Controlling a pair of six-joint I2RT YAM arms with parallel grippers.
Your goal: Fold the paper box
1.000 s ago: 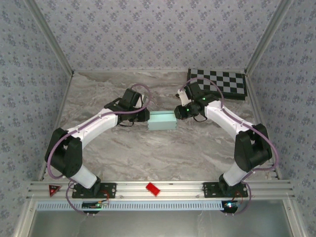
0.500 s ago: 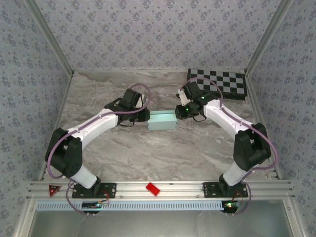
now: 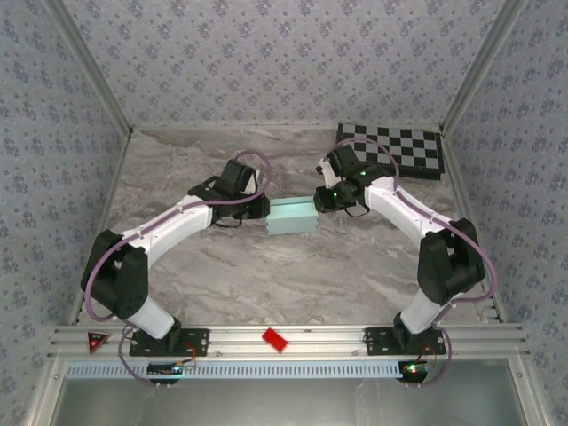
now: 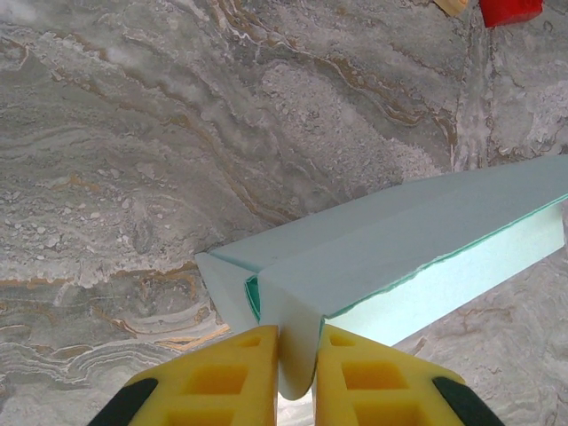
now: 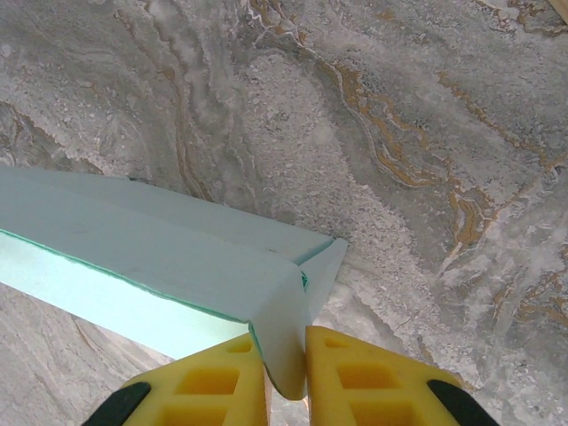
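My left tool (image 4: 297,359) and right tool (image 5: 286,359) each pinch an end flap of the paper box (image 3: 291,216); I'd press both creases evenly, without twisting or tugging the thin card.

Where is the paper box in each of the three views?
Top external: box at the middle of the table.
Left wrist: box from bottom centre to the right edge.
Right wrist: box from bottom centre to the left edge.
Shared landmark: the grey marbled table, under the box in all three.

Paper box (image 3: 292,216) on table (image 3: 266,266) centre; chessboard (image 3: 395,149) behind, to its right.
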